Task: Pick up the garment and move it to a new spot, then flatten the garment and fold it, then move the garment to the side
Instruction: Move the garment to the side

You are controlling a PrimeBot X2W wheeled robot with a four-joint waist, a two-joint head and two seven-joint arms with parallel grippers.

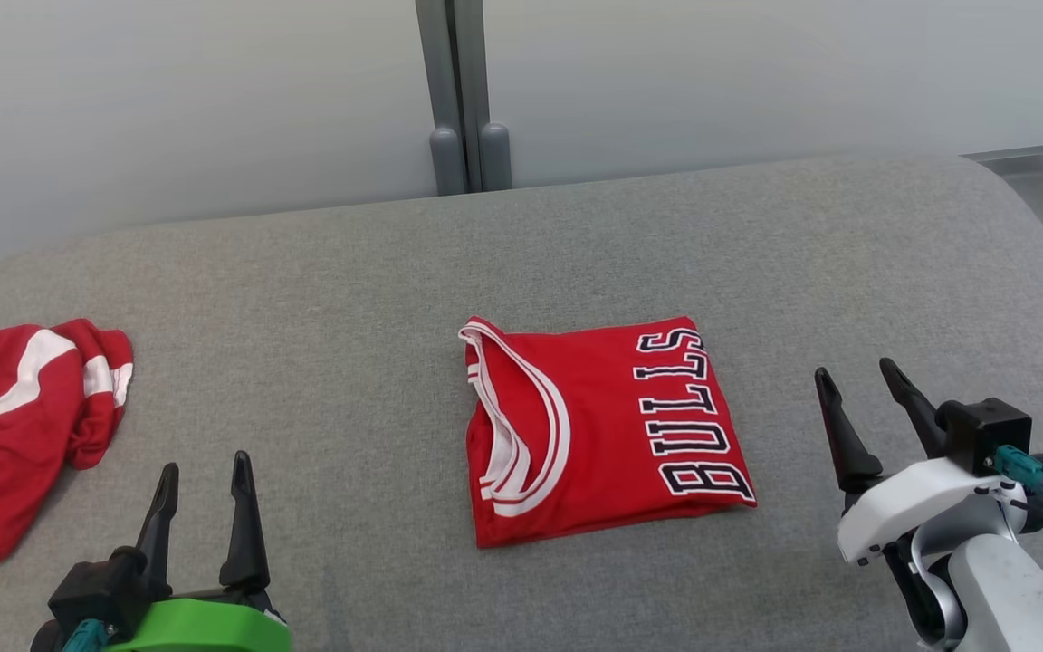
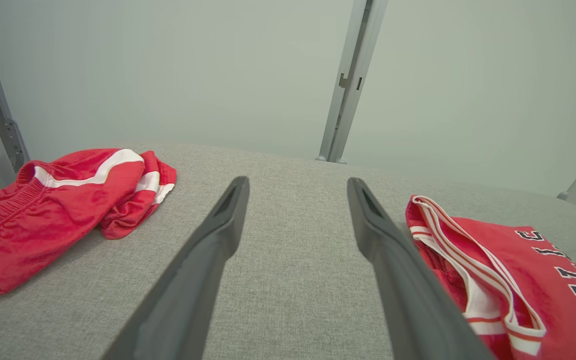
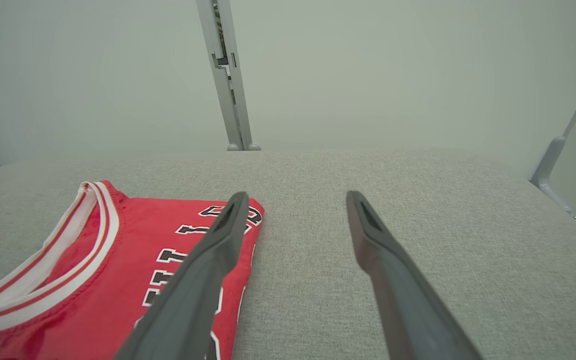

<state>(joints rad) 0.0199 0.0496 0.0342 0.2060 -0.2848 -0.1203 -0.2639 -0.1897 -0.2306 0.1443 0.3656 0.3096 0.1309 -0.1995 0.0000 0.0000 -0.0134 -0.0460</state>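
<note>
We find both claws standing wide and empty. The left gripper [image 1: 205,464], two long dark fingers on a green mount, sits at the near left over the grey woven-fabric table top [image 1: 349,290]. The right gripper [image 1: 855,369], on a white wrist, stands at the near right. Neither touches cloth.

The folded red jersey [image 1: 607,430], white-trimmed at the neckline and lettered "BULLS" in black, lies flat as a compact rectangle at the middle of the surface. It is between the two grippers and apart from each, with its neckline toward the left and its lettering along the right edge.

A crumpled red garment with a white stripe [image 1: 19,426] lies at the left edge, well apart from the jersey. A grey upright post [image 1: 463,91] stands behind the table against pale panels.
</note>
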